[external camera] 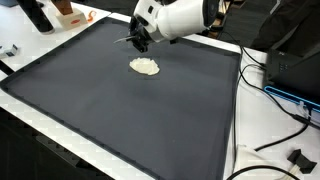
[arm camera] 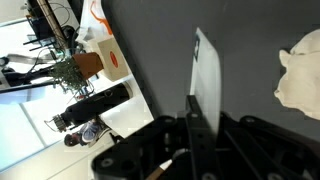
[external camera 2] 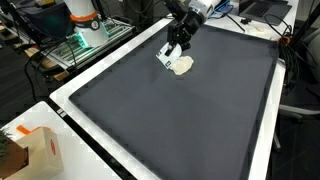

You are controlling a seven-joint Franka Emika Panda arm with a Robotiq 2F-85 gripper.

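Observation:
A cream, crumpled lump lies on the dark grey mat toward its far side; it also shows in the other exterior view and at the right edge of the wrist view. My gripper hangs just above the mat beside the lump, shut on a thin white flat piece that sticks out past the fingertips toward the mat. In an exterior view the white piece sits close against the lump's edge. My gripper is seen under the white arm, and in the wrist view its fingers pinch the piece edge-on.
The mat covers most of a white table. An orange and white box stands at one corner, with a small plant and a black object near it. Cables and equipment lie along another side.

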